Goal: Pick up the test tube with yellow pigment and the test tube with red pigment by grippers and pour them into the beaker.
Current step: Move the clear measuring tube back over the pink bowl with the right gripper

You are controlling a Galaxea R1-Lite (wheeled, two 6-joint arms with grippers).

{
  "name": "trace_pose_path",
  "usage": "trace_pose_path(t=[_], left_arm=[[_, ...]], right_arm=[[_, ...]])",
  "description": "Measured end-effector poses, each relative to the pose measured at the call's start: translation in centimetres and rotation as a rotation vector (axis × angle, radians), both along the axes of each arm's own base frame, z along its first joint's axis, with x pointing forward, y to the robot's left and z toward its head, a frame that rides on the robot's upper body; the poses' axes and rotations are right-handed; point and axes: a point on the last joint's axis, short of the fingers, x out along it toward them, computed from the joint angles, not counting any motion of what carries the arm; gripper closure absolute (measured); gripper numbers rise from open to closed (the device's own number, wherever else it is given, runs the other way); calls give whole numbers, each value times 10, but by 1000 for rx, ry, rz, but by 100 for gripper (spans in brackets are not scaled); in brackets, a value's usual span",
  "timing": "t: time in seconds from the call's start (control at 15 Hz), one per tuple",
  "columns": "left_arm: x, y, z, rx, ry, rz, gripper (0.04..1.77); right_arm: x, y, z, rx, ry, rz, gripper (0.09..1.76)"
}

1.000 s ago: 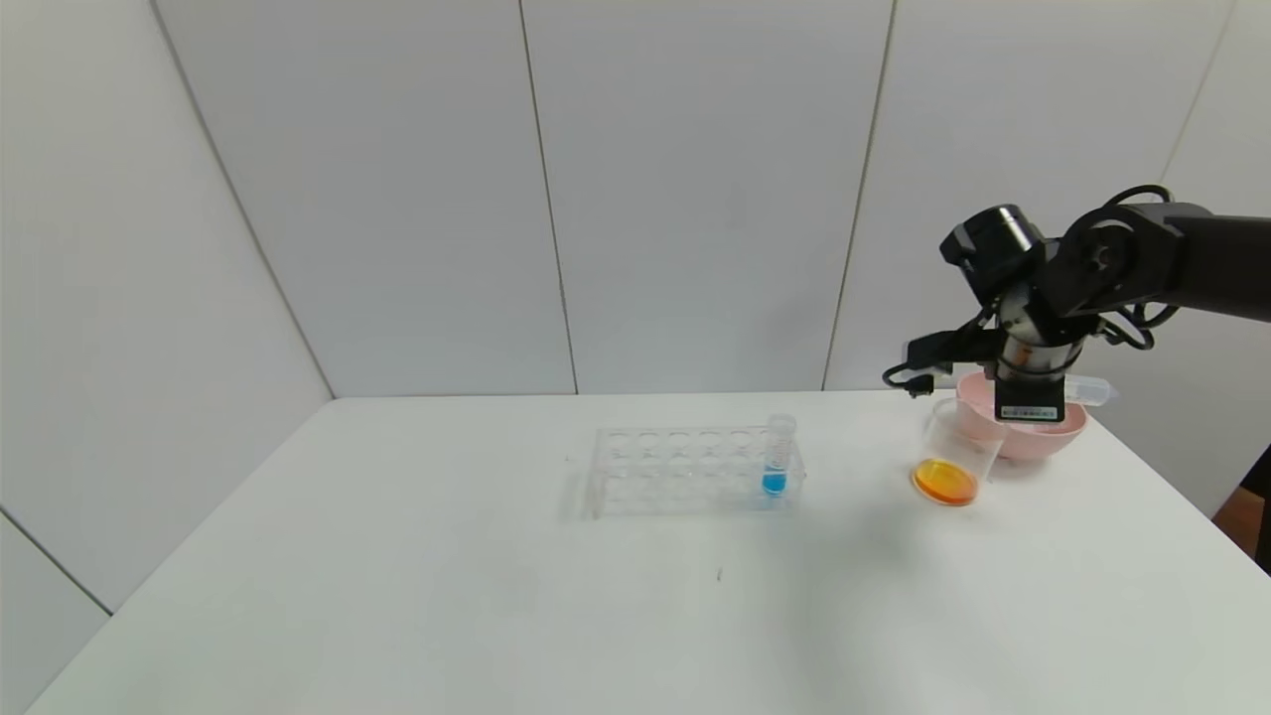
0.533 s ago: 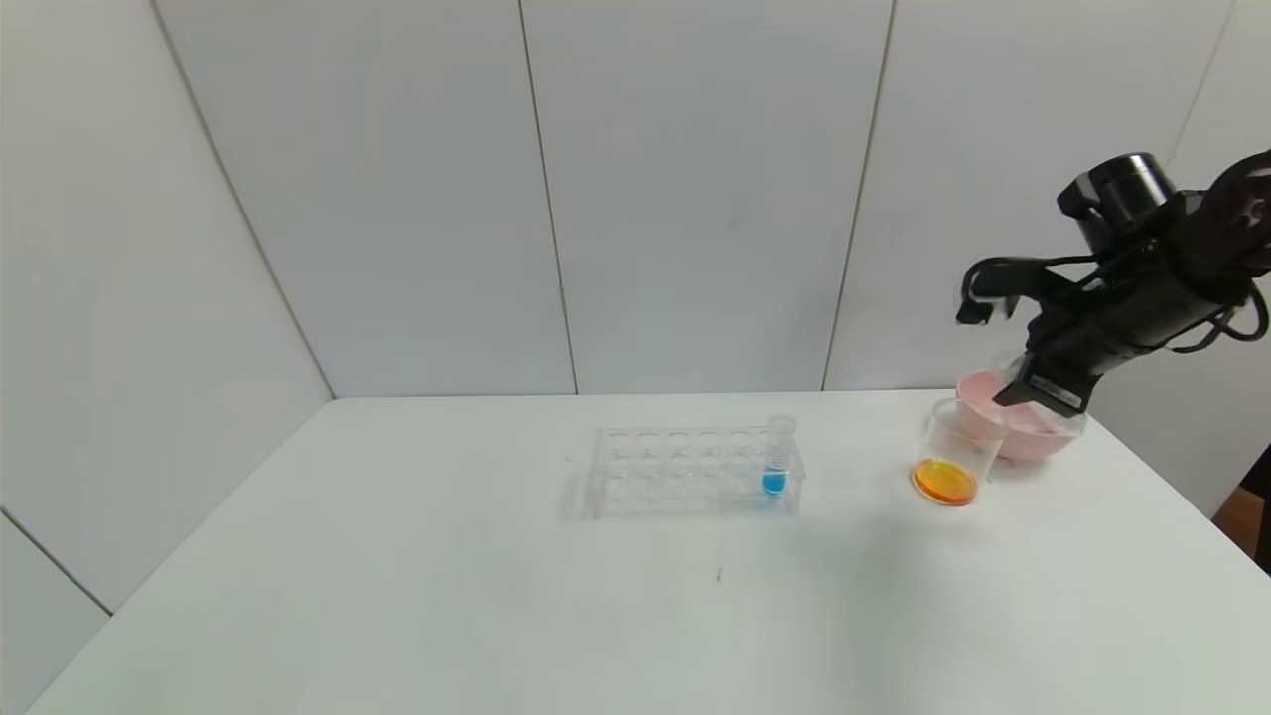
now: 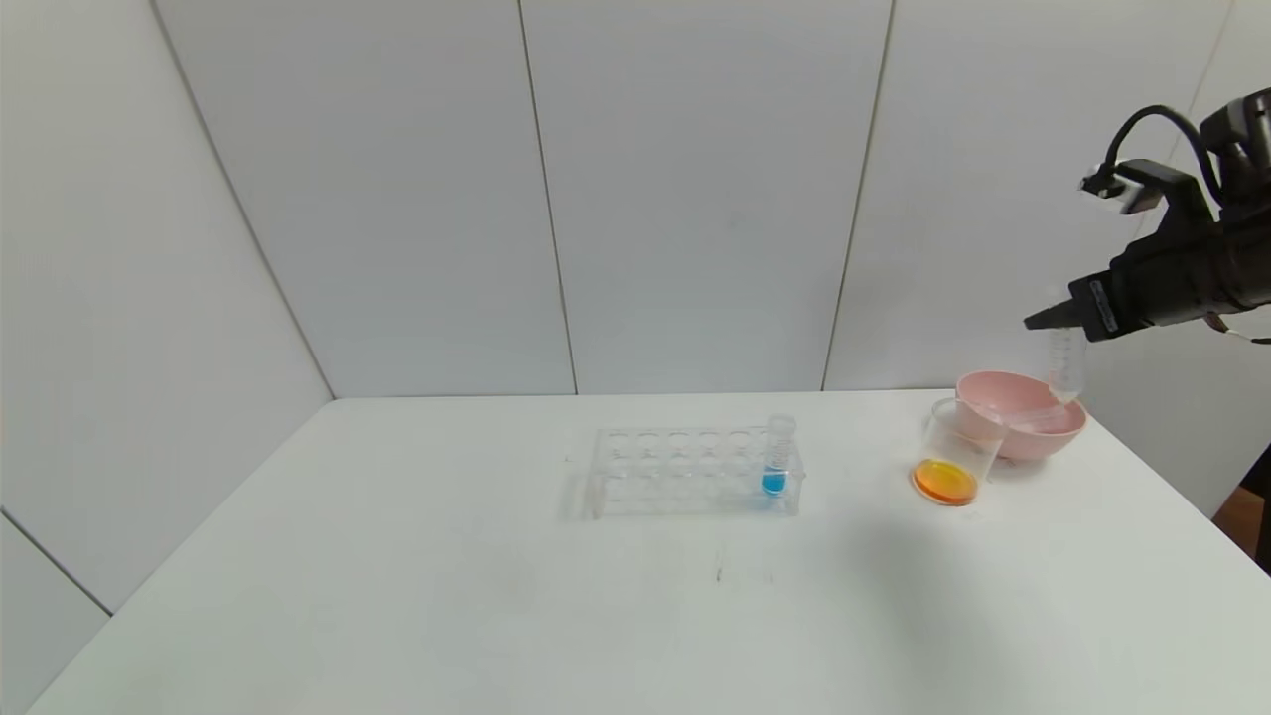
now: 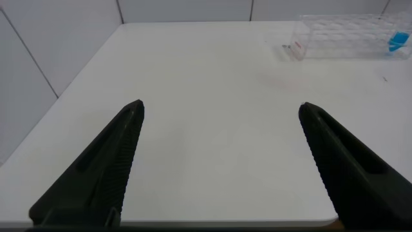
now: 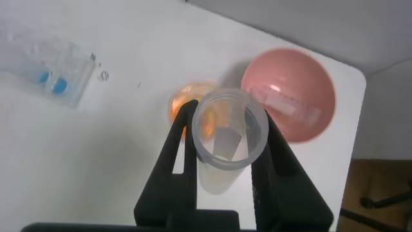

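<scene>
My right gripper (image 3: 1059,324) is shut on a clear, empty test tube (image 3: 1064,367), which hangs upright, mouth up, above the pink bowl (image 3: 1028,442). In the right wrist view the gripper (image 5: 226,113) clamps the tube (image 5: 219,177) just below its rim. The beaker (image 3: 955,447) stands to the bowl's left with orange liquid in its bottom; it shows behind the tube in the right wrist view (image 5: 183,95). A second empty tube (image 3: 1023,417) lies in the bowl. I cannot tell which tube held yellow or red. My left gripper (image 4: 220,107) is open over bare table.
A clear rack (image 3: 685,469) stands mid-table with one blue-filled tube (image 3: 776,459) at its right end; the left wrist view shows the rack (image 4: 347,35) far off. The bowl (image 5: 290,67) sits near the table's right back corner.
My right gripper rose and turned, staying over the bowl. The held tube turned from lying sideways to hanging upright over the bowl.
</scene>
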Motion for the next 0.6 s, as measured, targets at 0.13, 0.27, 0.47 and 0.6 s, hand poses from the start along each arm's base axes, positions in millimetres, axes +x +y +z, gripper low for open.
trace_pose_path(t=[0.13,0.27,0.47,0.6], left_arm=[[0,0,0,0,0,0,9],[0,0,0,0,0,0,9],[0,0,0,0,0,0,9],[0,0,0,0,0,0,9]], right_arm=[[4,-1,0,69,-111,-52,131],[3,-5,-6,104,-189,-81,131],[-3,-18,-11,160,-276,-222,131],[-4,-24,-12,161,-301,-336,131]])
